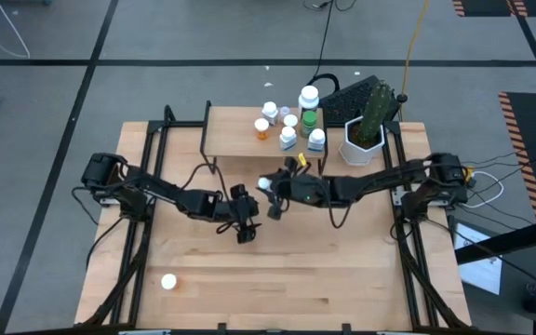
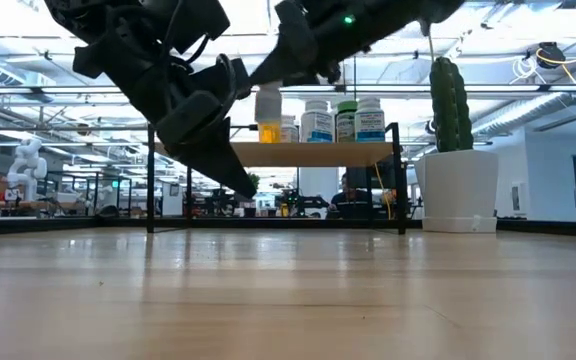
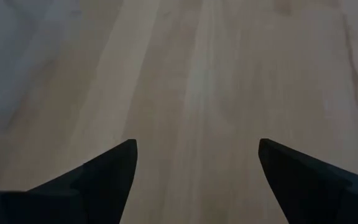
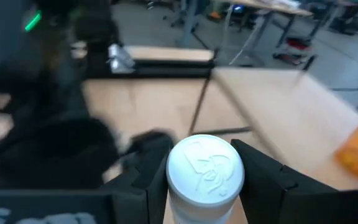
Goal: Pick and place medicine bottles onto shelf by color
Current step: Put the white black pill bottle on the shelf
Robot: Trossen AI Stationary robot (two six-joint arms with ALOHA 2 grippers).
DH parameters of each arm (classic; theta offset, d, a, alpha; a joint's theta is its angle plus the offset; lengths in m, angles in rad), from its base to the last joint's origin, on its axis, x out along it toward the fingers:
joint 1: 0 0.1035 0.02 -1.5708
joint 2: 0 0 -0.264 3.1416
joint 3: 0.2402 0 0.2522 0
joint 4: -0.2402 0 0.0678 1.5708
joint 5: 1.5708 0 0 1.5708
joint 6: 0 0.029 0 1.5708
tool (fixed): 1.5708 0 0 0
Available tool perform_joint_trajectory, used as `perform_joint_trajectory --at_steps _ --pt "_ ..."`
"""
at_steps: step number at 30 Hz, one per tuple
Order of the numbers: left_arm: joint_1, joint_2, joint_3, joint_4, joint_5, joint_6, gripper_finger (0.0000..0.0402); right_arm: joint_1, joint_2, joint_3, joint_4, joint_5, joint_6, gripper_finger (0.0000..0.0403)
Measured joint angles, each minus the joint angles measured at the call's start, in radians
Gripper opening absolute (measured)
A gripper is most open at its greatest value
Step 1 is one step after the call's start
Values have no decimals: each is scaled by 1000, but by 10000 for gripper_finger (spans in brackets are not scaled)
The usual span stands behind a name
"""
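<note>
Left arm reaches in toward mid-counter, left hand (image 1: pixel 246 233) tipped downward, fingers (image 3: pixel 104 174) spread wide, nothing between them. Right arm reaches across from the other side, right hand (image 1: pixel 270 189) raised, fingers (image 4: pixel 266 180) clamped on a white-capped bottle (image 4: pixel 205 168).

Overhead camera looked straight down; low camera faced level across the table (image 2: pixel 288 300); wrist cameras looked closely past their fingers. Overhead and low views shared the shelf (image 1: pixel 235 140).

bottles (image 1: pixel 288 121) stand on the shelf (image 1: pixel 235 138), planter (image 1: pixel 363 141) to its right; one bottle (image 1: pixel 168 282) stands front left.
</note>
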Motion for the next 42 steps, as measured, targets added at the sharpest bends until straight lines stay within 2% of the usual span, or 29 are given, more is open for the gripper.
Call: perform_joint_trajectory --at_steps 8,18,28,30,36,42 --pt "8 0 0 -8 0 -1 337 -107 3 51 9 128 33 149" --pt "25 0 0 7 0 20 337 -238 3 52 12 25 105 151" --pt "70 0 0 29 0 45 337 -222 21 67 84 -47 118 152" --pt "78 0 0 46 4 46 337 -211 38 98 44 -25 106 152" --pt "93 1 0 78 32 53 337 -249 135 312 -165 7 102 152" --pt "87 1 0 35 57 59 337 -261 167 320 -196 3 124 152"
